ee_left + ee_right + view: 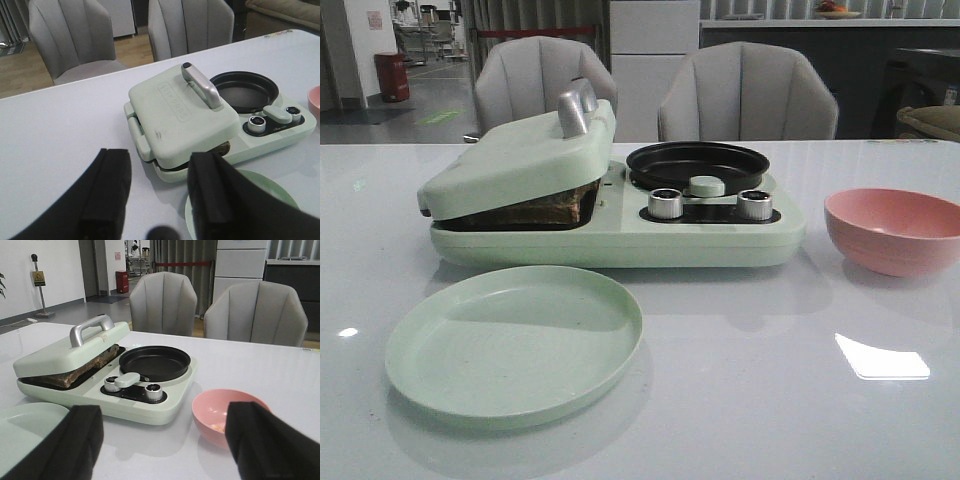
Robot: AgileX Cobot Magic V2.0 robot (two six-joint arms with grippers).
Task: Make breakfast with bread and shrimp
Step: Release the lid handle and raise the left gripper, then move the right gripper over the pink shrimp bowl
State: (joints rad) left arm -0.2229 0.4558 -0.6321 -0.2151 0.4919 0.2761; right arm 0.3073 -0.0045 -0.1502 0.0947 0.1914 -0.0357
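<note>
The bread (552, 204) lies inside the pale green breakfast maker (610, 235), under its nearly lowered lid (515, 160); only the dark crust edge shows (85, 369) (223, 147). Shrimp (218, 427) rest as small pale orange bits inside the pink bowl (220, 412) (895, 228), to the right of the machine. My left gripper (157, 192) is open, held back from the machine's left corner, nothing between its fingers. My right gripper (162, 440) is open wide and empty, in front of the bowl and machine. Neither gripper appears in the front view.
An empty pale green plate (515, 340) lies in front of the machine. The black round pan (697, 163) sits on the machine's right half, above two silver knobs (666, 203) and its own green handle (706, 186). Two grey chairs (745, 92) stand behind the table.
</note>
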